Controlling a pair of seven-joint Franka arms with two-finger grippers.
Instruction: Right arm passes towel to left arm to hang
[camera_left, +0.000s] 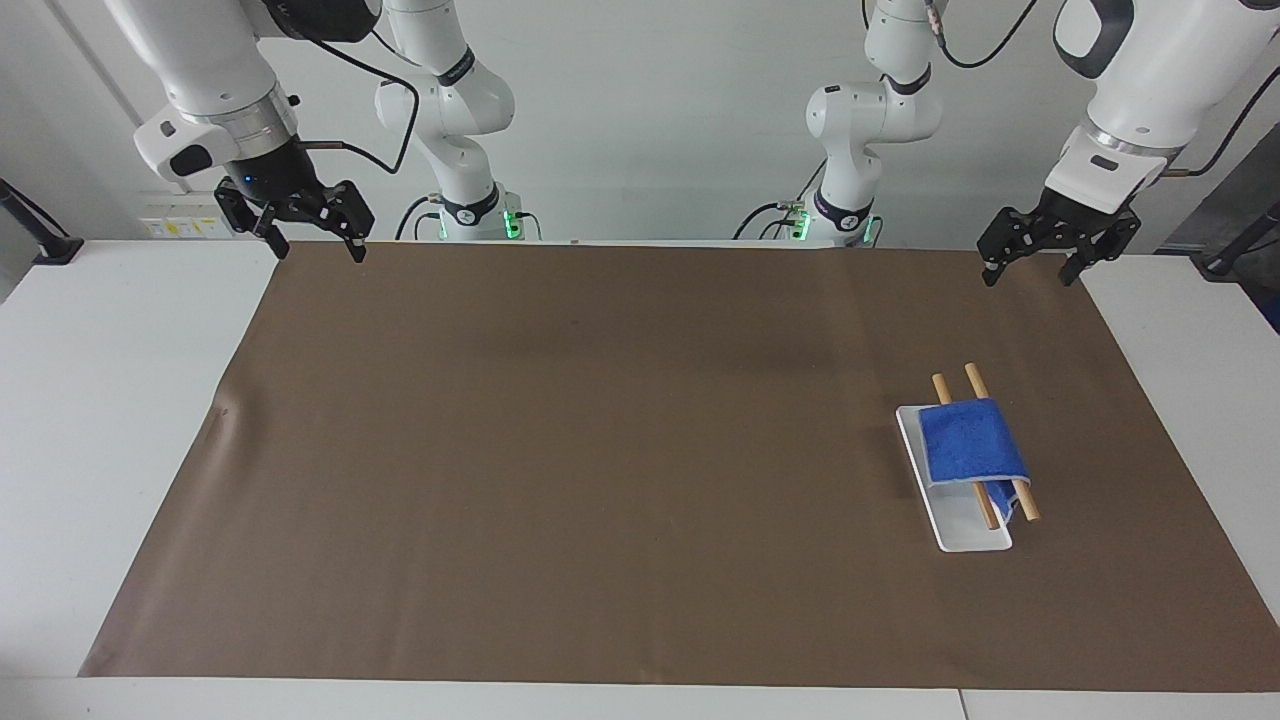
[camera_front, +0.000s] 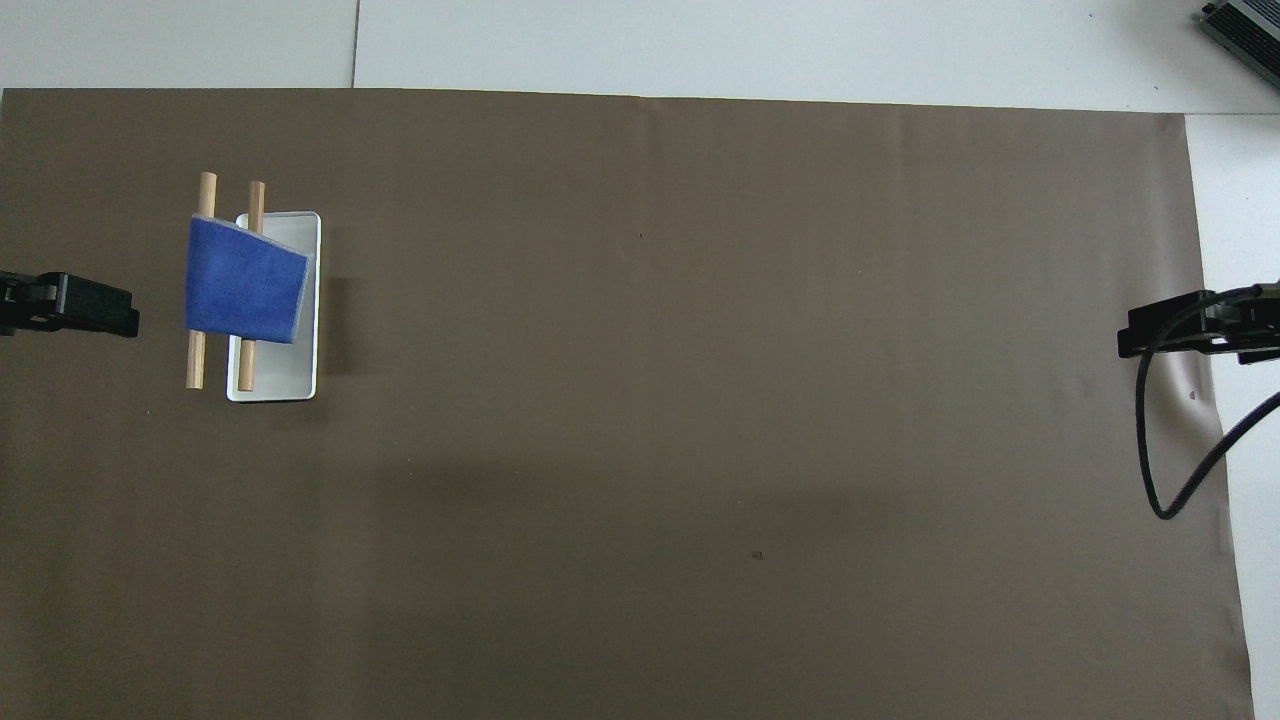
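The bright blue towel (camera_left: 972, 444) lies draped over two wooden rods (camera_left: 941, 387) that rest on a white tray (camera_left: 968, 535), toward the left arm's end of the table; it also shows in the overhead view (camera_front: 243, 281). My left gripper (camera_left: 1028, 277) is open and empty, raised over the mat's edge nearest the robots, well apart from the towel. My right gripper (camera_left: 320, 251) is open and empty, raised over the mat's corner at the right arm's end, where the arm waits.
A brown mat (camera_left: 600, 450) covers most of the white table (camera_left: 100, 400). A black cable (camera_front: 1150, 470) hangs from the right arm's wrist over the mat's edge.
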